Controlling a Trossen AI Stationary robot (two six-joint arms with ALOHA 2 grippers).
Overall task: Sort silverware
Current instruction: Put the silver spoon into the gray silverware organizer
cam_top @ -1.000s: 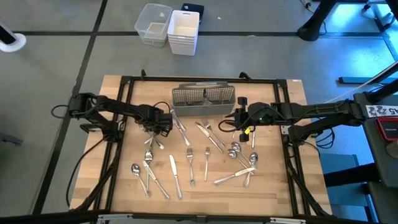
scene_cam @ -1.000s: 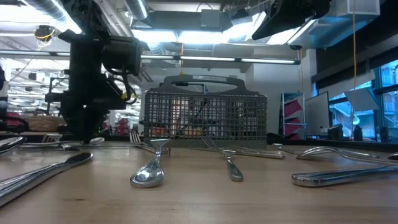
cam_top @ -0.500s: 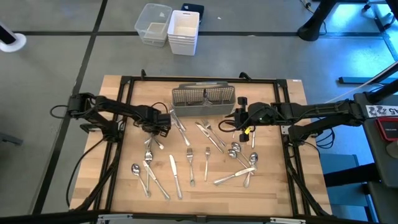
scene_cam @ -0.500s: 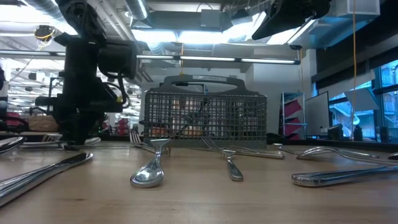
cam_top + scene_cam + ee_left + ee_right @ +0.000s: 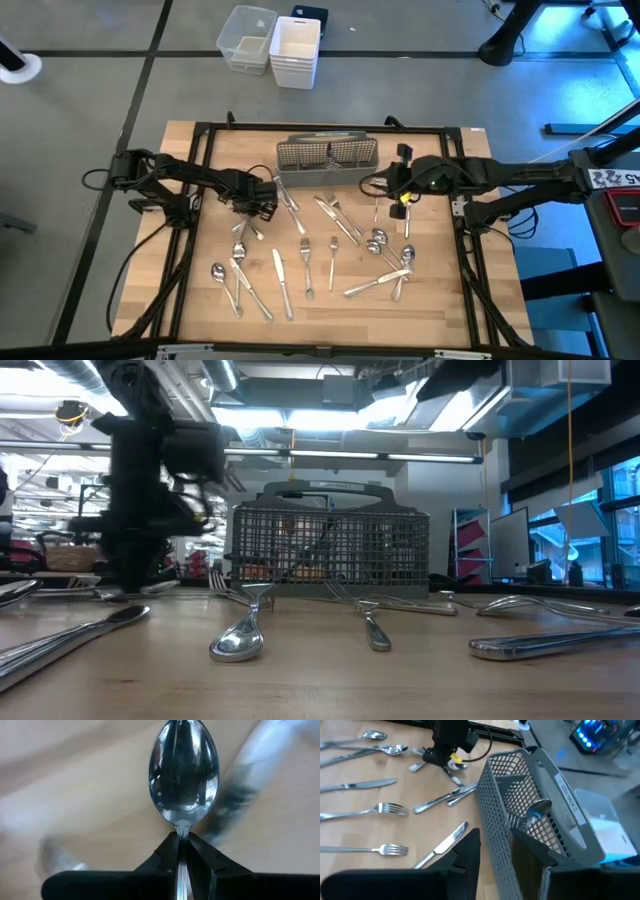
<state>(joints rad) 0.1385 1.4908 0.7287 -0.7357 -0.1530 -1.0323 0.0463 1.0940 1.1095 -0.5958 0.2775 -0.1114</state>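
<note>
A: What surrounds you, biggest first?

B: The wooden tabletop [image 5: 440, 300] carries everything. At its far edge stands the grey mesh caddy [image 5: 327, 155], with a spoon bowl showing inside one compartment in my right wrist view. Beyond the tabletop, on the floor, sit two plastic bins [image 5: 272, 43], one clear and one white. There is raised lettering on the caddy's rim, but I cannot read it.

A: And the silverware?

B: The silverware [image 5: 310, 255] lies scattered over the middle and near part of the tabletop: forks, knives and spoons, some crossing each other. A cluster of spoons lies toward my right side.

A: Your end effectors?

B: My left end effector [image 5: 262, 201] is low over the tabletop just left of the caddy, clamped on the neck of a spoon [image 5: 184, 772], its bowl sticking out past my fingertips. A blurred knife lies on the wood behind it. My right end effector [image 5: 397, 180] hovers beside the caddy's right end, fingers spread, holding nothing.
</note>
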